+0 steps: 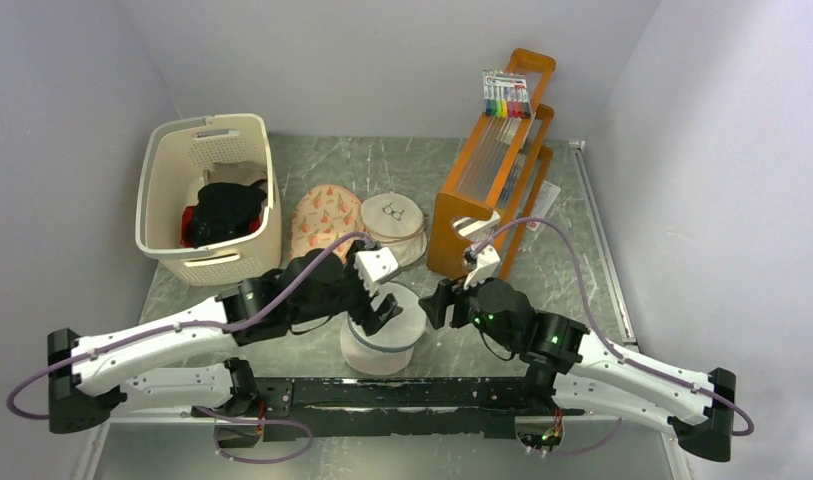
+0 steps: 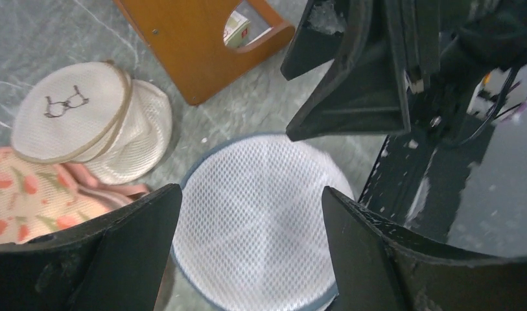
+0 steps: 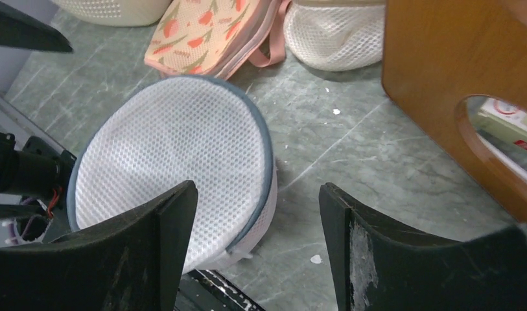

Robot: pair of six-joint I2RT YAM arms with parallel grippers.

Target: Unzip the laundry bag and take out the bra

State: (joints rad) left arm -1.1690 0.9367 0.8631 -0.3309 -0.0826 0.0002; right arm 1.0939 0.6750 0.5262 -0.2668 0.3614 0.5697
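The marbled tabletop [image 1: 382,165] carries a laundry basket [image 1: 162,240] at the far left and an orange wooden rack [image 1: 452,215] at the far right. The laundry bag [image 1: 400,345] sits near, between the two arms, and its grey zip rim looks closed, so the bra stays hidden. The left pincer [image 1: 380,312] hangs over the mesh top with jaws apart, seemingly to steady the bag, while the right pincer [image 1: 434,303], also spread, waits just right of the rim, probably to find the zip pull.
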